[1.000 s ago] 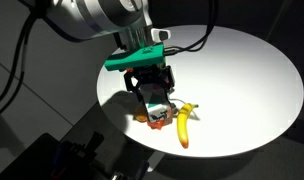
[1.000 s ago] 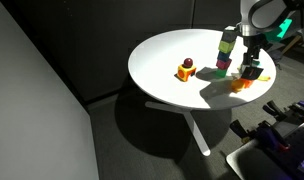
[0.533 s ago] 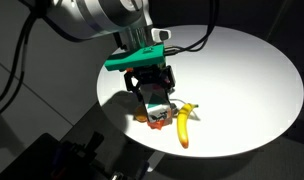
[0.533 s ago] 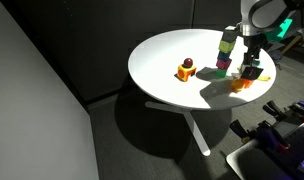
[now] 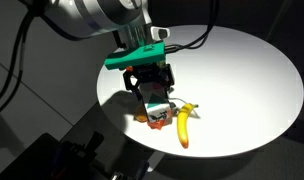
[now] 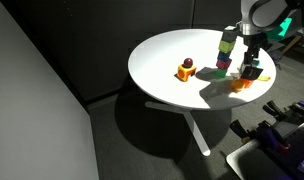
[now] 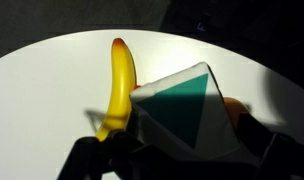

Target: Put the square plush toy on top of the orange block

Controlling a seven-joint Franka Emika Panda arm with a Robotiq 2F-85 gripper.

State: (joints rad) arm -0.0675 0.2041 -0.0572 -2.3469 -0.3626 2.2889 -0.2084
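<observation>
The square plush toy (image 7: 182,105), white with a teal triangle, fills the middle of the wrist view and lies on the orange block (image 7: 235,112), and a round orange piece shows behind it on the right. My gripper (image 7: 182,150) stands open, its dark fingers (image 7: 97,152) on either side of the toy. In an exterior view the gripper (image 5: 155,96) hangs straight over the toy (image 5: 157,104) and the orange block (image 5: 154,119) near the table's front edge. From the far exterior view the toy shows below the gripper (image 6: 250,68), above the orange block (image 6: 240,85).
A yellow banana (image 5: 184,126) (image 7: 119,85) lies right beside the block. A tall stack of coloured blocks (image 6: 225,52) stands close behind the gripper. A small orange-yellow piece with a dark top (image 6: 186,69) sits mid-table. The round white table (image 5: 242,70) ends just past the block.
</observation>
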